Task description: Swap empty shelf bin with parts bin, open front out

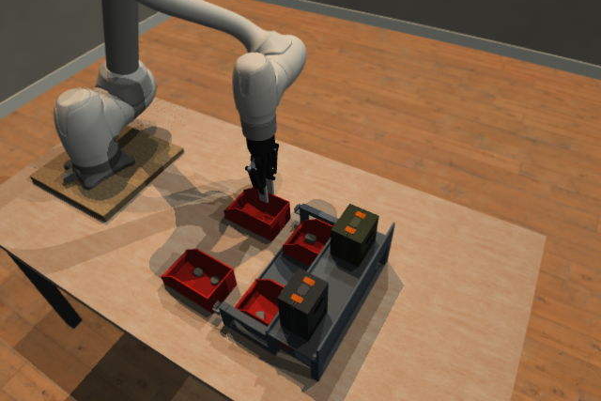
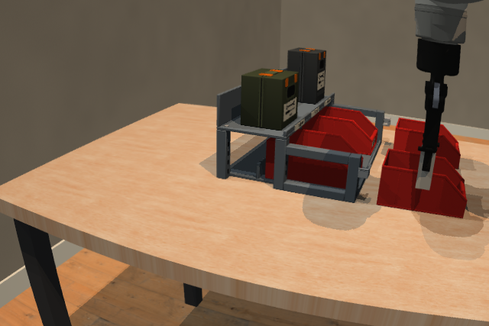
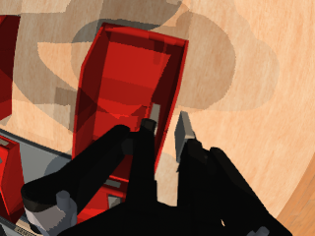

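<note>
The empty red bin stands upright on the table in front of the shelf. My gripper points down at its side wall, slightly open, one fingertip inside the bin and one outside, with space beside the wall in the wrist view. The red bin with grey parts stands upright on the table. Two parts show in it in the top view. The grey shelf has a gap in its lower level between two bins.
The neighbouring shelf bins each show a grey part. A green case and a black case stand on the upper board. The shelf's side frames flank the lower level.
</note>
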Robot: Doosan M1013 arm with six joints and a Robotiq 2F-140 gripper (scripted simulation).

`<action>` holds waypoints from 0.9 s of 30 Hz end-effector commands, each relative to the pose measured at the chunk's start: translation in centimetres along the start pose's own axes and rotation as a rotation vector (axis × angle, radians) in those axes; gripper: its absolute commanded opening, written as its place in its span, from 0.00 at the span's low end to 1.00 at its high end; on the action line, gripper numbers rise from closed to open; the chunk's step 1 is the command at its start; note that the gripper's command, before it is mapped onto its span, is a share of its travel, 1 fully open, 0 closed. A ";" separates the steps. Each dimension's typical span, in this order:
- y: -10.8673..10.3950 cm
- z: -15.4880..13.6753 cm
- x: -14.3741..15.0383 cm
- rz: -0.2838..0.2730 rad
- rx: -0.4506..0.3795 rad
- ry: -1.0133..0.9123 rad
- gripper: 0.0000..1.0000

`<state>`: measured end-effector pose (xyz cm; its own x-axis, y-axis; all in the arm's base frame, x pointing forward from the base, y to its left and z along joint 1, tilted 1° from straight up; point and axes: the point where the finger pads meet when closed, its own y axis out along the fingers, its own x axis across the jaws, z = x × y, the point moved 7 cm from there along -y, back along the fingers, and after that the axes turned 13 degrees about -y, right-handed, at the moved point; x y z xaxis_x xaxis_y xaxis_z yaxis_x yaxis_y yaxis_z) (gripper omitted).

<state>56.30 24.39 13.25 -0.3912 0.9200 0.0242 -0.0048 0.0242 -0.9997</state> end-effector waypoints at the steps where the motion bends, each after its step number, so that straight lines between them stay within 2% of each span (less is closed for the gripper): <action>1: -0.1 0.0 0.0 0.000 0.000 0.000 0.24; 27: -3.6 0.0 0.0 0.000 0.000 0.000 0.24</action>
<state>56.31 24.31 16.55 -0.3912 0.9200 0.0242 -0.0048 0.0242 -0.9997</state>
